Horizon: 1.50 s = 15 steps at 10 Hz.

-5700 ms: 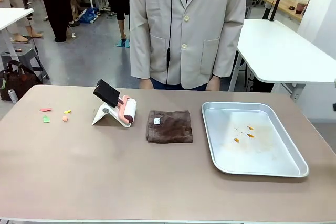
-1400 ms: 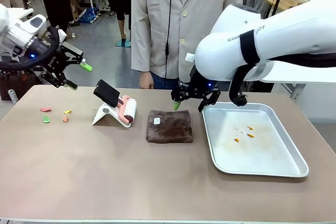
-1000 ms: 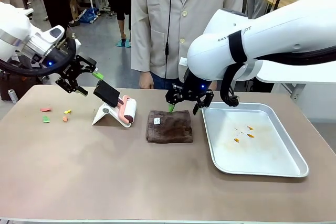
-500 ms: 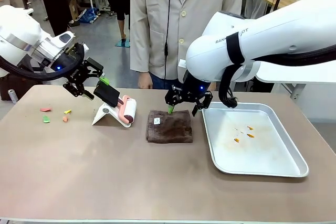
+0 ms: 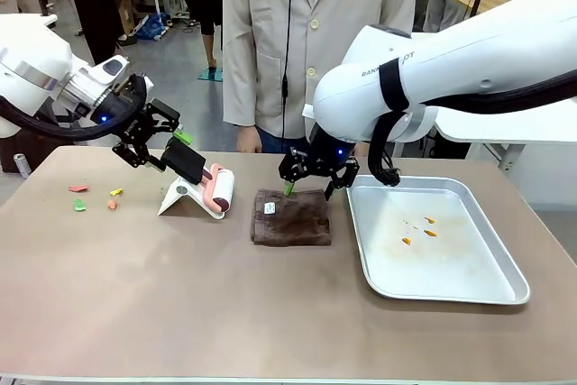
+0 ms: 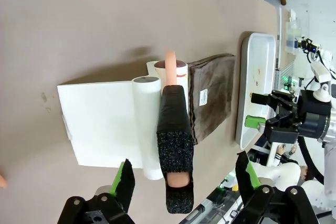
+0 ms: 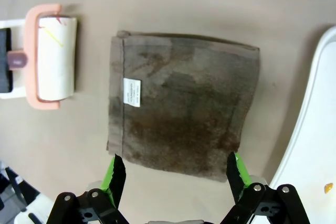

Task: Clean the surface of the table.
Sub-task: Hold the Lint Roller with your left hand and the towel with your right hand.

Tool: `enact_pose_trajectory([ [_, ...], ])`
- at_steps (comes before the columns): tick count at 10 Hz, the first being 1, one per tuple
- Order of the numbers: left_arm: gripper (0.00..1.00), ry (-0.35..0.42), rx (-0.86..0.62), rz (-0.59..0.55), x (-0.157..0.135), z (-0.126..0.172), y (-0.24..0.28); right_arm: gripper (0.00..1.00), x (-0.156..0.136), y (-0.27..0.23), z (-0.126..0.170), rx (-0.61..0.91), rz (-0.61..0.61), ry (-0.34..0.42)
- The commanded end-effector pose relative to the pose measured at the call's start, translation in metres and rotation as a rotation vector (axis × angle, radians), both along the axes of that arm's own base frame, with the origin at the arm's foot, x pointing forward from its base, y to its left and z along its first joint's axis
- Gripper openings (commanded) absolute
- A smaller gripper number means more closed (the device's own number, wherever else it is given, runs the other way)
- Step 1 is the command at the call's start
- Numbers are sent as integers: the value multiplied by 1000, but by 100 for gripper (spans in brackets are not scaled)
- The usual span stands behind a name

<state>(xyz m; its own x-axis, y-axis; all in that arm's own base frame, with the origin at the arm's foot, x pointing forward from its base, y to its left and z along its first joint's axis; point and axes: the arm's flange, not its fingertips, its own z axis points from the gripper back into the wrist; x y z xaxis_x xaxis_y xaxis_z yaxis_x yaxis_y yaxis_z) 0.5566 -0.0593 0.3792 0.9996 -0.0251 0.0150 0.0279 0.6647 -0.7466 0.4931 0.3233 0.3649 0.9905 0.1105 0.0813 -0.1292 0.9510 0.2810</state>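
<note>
The brownish table [image 5: 180, 295] carries a lint roller [image 5: 219, 191] with a black handle [image 5: 185, 161], propped on a white stand [image 5: 178, 197]. My left gripper [image 5: 168, 148] is open at the handle's far end. In the left wrist view the handle [image 6: 175, 150] lies between the spread fingers of that gripper [image 6: 184, 182] without touching them. A folded brown cloth [image 5: 291, 216] lies mid-table. Just above its far edge hovers my right gripper [image 5: 308, 188], open. The right wrist view looks straight down on the cloth [image 7: 181, 121] from this gripper [image 7: 175, 177].
Small coloured scraps [image 5: 79, 205] lie on the table's left part. A shallow silver tray [image 5: 451, 263] with a few orange bits [image 5: 424, 227] sits on the right. A person in a pale jacket [image 5: 315, 42] stands at the far edge.
My left gripper has come down and to the right, up to the roller's black handle. My right gripper has come down and far to the left, over the cloth's far edge. Both stay open.
</note>
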Motion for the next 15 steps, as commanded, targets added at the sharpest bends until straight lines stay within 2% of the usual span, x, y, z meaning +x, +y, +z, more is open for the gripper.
enact_pose_trajectory([
  [1, 100, -32, -37, -14, 1, 0, 0, 100, 12, 15, -6, -57, -86, 8],
  [4, 100, -25, -43, -19, 2, -2, 0, 100, 19, 19, -22, -150, -133, 35],
  [6, 100, -28, -48, -18, 3, -1, 3, 100, 20, 25, -34, -256, -202, 9],
  [8, 100, -30, -53, -22, 3, -1, 5, 100, 23, 25, -45, -273, -202, 34],
  [11, 100, -38, -64, -26, 3, -1, 9, 100, 31, 21, -61, -287, -222, 28],
  [15, 100, -42, -67, -34, 3, -1, 11, 100, 31, 21, -64, -292, -209, 29],
])
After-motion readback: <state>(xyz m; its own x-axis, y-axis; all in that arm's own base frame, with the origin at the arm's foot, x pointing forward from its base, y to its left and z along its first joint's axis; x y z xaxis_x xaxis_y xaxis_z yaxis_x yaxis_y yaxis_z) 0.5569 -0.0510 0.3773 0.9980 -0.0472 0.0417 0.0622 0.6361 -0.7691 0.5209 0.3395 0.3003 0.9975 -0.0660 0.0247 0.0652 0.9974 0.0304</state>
